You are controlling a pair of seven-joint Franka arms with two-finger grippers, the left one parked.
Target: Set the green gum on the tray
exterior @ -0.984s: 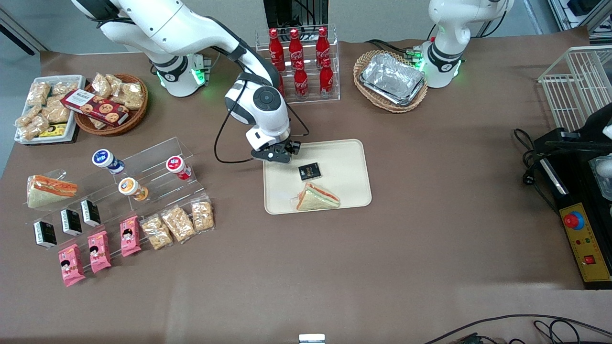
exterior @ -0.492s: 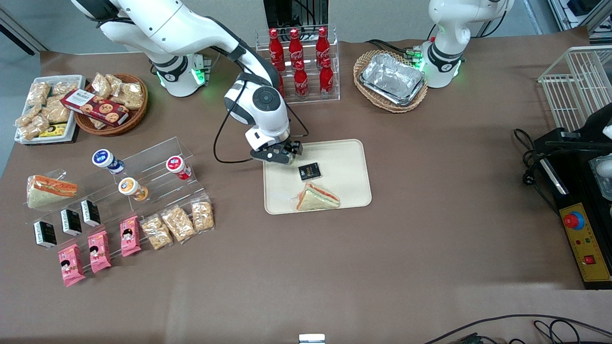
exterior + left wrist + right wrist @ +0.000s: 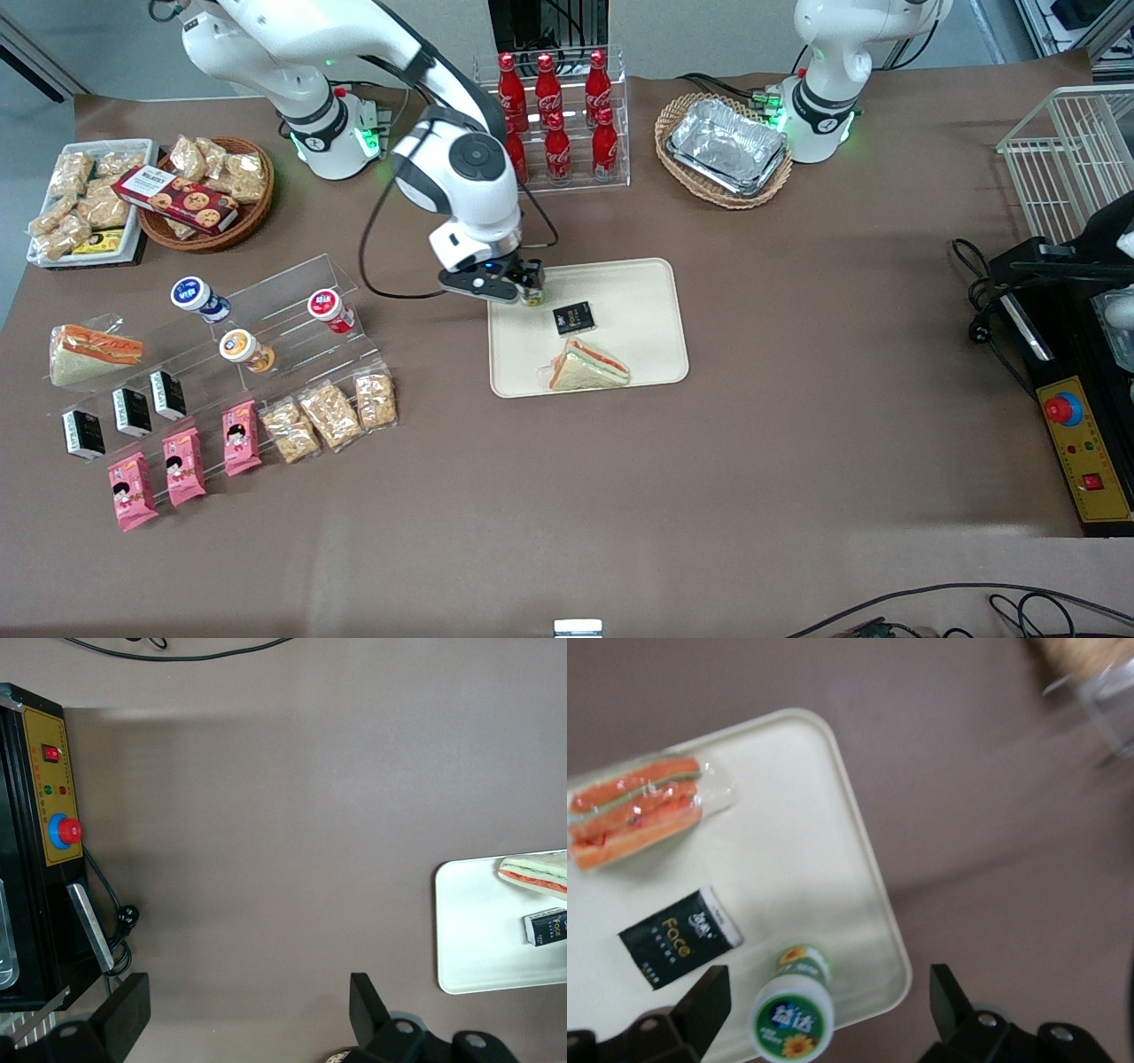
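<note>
Green gum (image 3: 794,1014): small round canister, white lid with green rim and flower print, yellowish-green body. Stood upright on the tray (image 3: 806,859), near one rounded corner, close to the low rim. Sat free below the spread fingers of the hand (image 3: 824,1005), touching neither.

Tray: large, flat, cream-beige, rectangular, rounded corners. Lay flat on the brown counter (image 3: 797,425).

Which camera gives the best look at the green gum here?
The right wrist view: the green gum stands on the tray beside a black packet, below the open gripper fingers, untouched. The front view shows only a sliver of it under the gripper. The left wrist view misses it.
</note>
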